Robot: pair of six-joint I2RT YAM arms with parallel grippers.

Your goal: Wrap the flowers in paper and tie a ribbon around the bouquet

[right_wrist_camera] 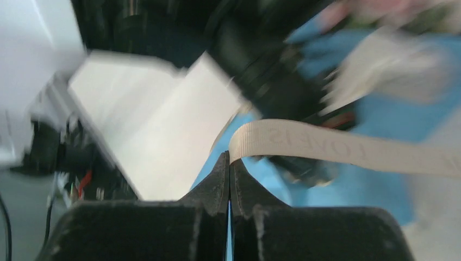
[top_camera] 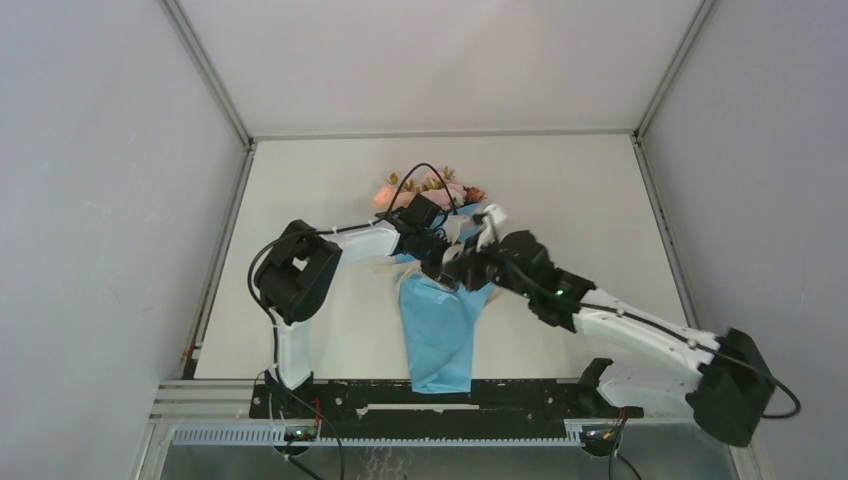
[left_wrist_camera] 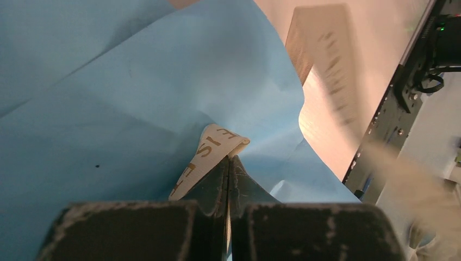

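Setting: pale cream table (top_camera: 300,180) boxed in by plain grey-white walls, seen from above, with a black rail (top_camera: 520,395) along its near edge
Left arm (top_camera: 300,275): white and black, rises from the rail at the left, bends at a bulky black elbow and reaches right toward the middle of the table
Left pincer (left_wrist_camera: 229,159): fingers pressed together, clamped on the ribbon (left_wrist_camera: 209,149), a short folded piece of which sticks out at the tips, lying against the paper (left_wrist_camera: 108,109)
Paper, from above: light blue sheet rolled around the stems in the middle of the table, near end reaching the rail, far end beyond both pincers
Flowers (top_camera: 430,190): pink and peach roses with green leaves, poking out of the far end of the paper, just beyond the pincers
Ribbon, right wrist view: cream strip with brown lettering, curls up from the fingertips and runs off to the right across the blue paper; picture is blurred
Right pincer (right_wrist_camera: 229,155): fingers together, nipping the ribbon at their tips, close beside the left pincer over the paper
Right arm (top_camera: 640,330): white and black, stretches from its base at the lower right, up and left to the bundle
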